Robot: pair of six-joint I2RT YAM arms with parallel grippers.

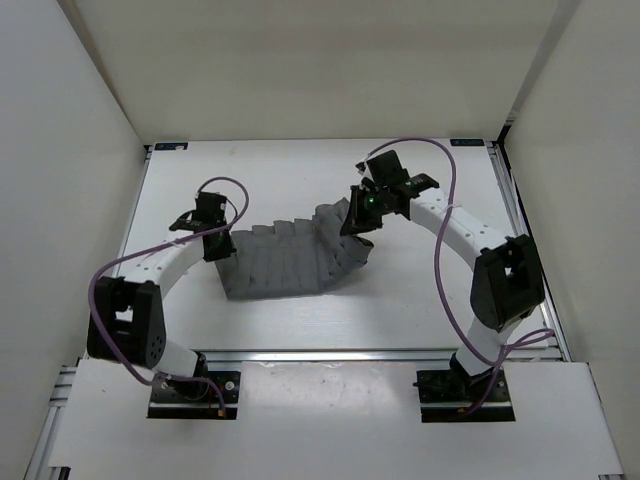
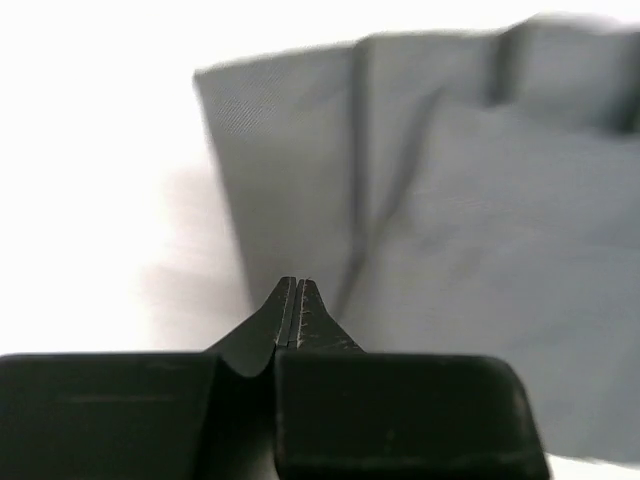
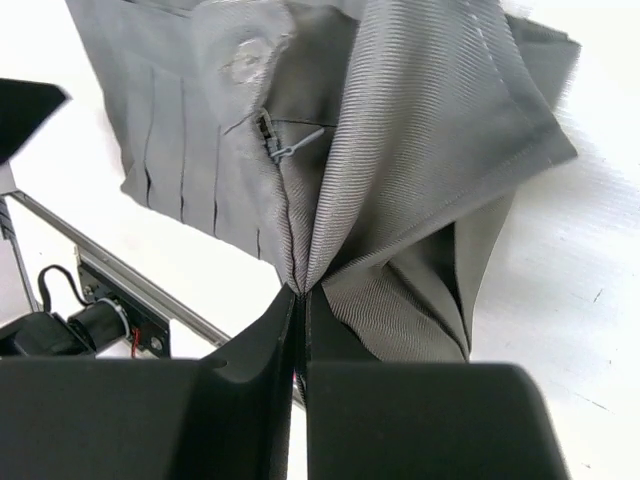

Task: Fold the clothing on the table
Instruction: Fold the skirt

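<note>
Barely started, the medium-grey pleated fabric garment (image 1: 285, 265) lies central on the white tabletop (image 1: 400, 305), its far right corner pinched up by the right fingers (image 3: 272, 335), the left fingers (image 2: 318, 322) pressed together at its left edge, no fold finished.

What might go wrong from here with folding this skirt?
The right gripper pinches only a thin ridge of the skirt; it may slip free when pulled.
The left gripper is shut at the skirt's edge with no cloth visibly caught; that side may stay behind, and the fold would go crooked.
</note>
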